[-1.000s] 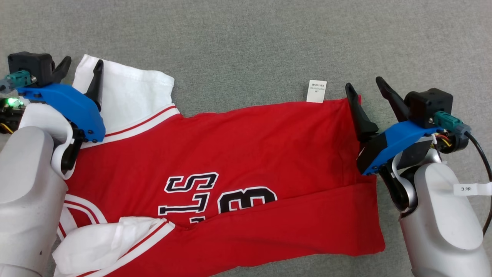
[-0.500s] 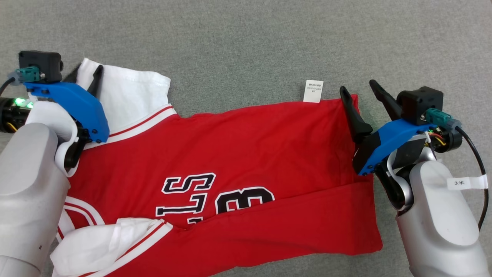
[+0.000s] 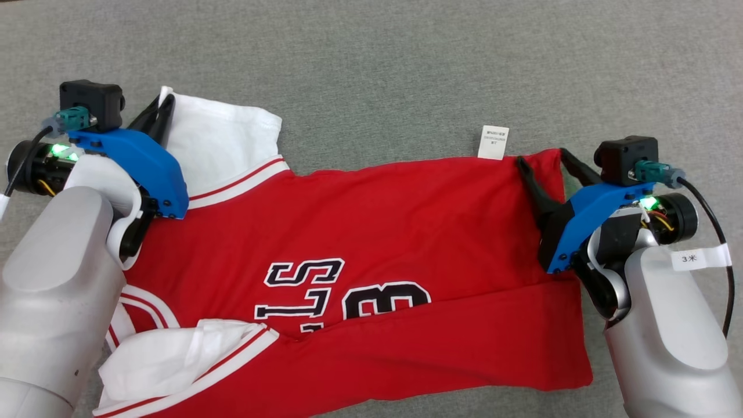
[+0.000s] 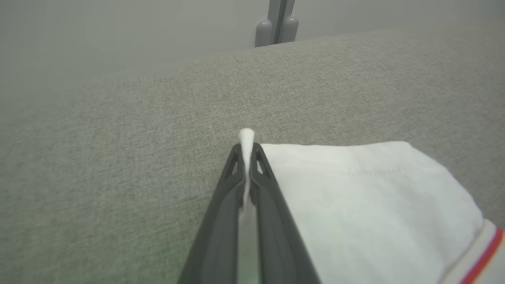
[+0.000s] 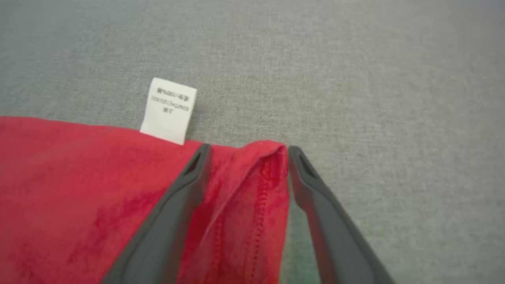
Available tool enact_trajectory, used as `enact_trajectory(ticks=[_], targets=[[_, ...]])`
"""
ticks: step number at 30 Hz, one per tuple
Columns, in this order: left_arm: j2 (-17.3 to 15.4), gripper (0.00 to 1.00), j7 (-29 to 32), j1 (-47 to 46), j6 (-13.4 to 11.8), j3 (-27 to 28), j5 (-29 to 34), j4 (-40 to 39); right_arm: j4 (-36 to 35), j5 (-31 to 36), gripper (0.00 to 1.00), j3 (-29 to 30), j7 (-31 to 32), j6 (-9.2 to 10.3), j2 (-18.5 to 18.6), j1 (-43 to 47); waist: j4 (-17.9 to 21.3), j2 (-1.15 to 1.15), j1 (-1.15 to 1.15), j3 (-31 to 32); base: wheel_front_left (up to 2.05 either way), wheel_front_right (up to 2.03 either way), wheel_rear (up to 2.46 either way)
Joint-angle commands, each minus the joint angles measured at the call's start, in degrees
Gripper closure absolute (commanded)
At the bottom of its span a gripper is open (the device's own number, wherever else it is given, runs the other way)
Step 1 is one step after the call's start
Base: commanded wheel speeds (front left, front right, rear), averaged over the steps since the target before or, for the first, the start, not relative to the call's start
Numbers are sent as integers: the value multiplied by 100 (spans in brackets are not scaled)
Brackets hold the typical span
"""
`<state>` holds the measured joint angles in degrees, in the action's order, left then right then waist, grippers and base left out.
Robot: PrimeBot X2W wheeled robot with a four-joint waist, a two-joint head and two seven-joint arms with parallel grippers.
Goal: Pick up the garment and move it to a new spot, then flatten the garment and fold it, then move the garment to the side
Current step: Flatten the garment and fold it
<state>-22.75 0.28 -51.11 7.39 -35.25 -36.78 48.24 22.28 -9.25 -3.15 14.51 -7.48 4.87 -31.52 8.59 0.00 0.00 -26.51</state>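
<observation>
1. Garment: a red short-sleeved jersey (image 3: 377,232) with white sleeves, red-and-white striped trim and black lettering outlined in white (image 3: 342,290). It lies spread across a grey woven cloth surface (image 3: 371,69) in front of the robot. Its near long edge is folded up over the body. Clock directions below run from the jersey's middle, with twelve pointing away from the robot.

2. Far white sleeve (image 3: 220,133), at ten o'clock: lies flat on the grey cloth, with its outer corner lifted into a small peak.

3. Near white sleeve (image 3: 168,360), at eight o'clock: crumpled and lying on the red body.

4. White care label with small print (image 3: 493,142), at one o'clock: sticks out from the jersey's far edge onto the grey cloth.

5. Left gripper (image 3: 164,104), at ten o'clock: its two dark fingers are pressed together on the far sleeve's corner. In the left wrist view (image 4: 247,148) a tuft of white cloth pokes out past the tips.

6. Right gripper (image 3: 541,158), at two o'clock: the fingers are spread and straddle the red hem corner just beside the label. In the right wrist view (image 5: 249,149) a raised fold of hem stands between the two fingers, which are not clamped on it.

7. Fittings: a blue housing and a green light on each wrist, pale grey forearms, a paper tag (image 3: 693,258) on the right forearm, and a black cable (image 3: 720,232) at three o'clock.

8. Grey upright post (image 4: 276,23): stands beyond the far edge of the cloth surface.
</observation>
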Motion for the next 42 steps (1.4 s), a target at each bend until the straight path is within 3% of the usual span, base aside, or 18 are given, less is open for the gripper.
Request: enact_trajectory(ticks=[1,8,9,10,21,30,42], targets=[[19,100,-75,-127,11,-50,-33,-24,77,-23,0,29,77,-3,25,-49,-42,0,0,-9,0,0,0],[31,100,-242,-235,11,-249,-140,-31,445,58,0,140,231,-3,46,-118,-127,0,0,-18,0,0,0],[35,100,-265,-248,11,-278,-151,-28,485,80,64,132,248,-2,54,-135,-138,0,0,-19,0,0,0],[40,100,-299,-258,11,-306,-156,-22,512,76,100,151,222,-2,53,-158,-149,0,0,-18,0,0,0],[144,100,-1019,-133,11,-330,-333,18,613,124,100,282,-462,-3,126,-80,-322,0,0,444,0,0,0],[210,100,-1467,612,-7,-290,-474,-605,688,71,100,342,-1145,-3,210,433,-590,0,0,1005,0,0,0],[-118,100,-1544,2553,-603,-93,-514,-2352,382,-20,100,496,-1808,-3,298,1514,-852,0,0,1437,0,0,0]])
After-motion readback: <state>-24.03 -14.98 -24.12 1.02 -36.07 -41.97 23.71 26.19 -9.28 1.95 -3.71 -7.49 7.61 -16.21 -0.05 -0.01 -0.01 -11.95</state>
